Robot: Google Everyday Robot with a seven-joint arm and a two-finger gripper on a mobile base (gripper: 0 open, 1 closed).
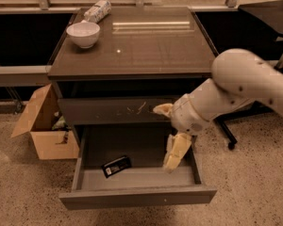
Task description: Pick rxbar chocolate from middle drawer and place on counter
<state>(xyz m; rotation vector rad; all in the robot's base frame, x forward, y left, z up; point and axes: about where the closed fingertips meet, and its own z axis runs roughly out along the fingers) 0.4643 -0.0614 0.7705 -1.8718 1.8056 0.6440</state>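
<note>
Black rxbar chocolate [116, 166] left in middle drawer [137, 197]; hand [163, 138] wide near right wall.

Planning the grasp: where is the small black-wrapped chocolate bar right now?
In the camera view, the black-wrapped rxbar chocolate lies flat in the open grey middle drawer, left of centre; the gripper hovers over its right side.

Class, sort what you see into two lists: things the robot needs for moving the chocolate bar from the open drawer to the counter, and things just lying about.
Needed: rxbar chocolate, lying in the middle drawer; counter; gripper, open, over the drawer's right side, clear of the bar.

Lying about: white bowl, pale packet, cardboard box.
</note>
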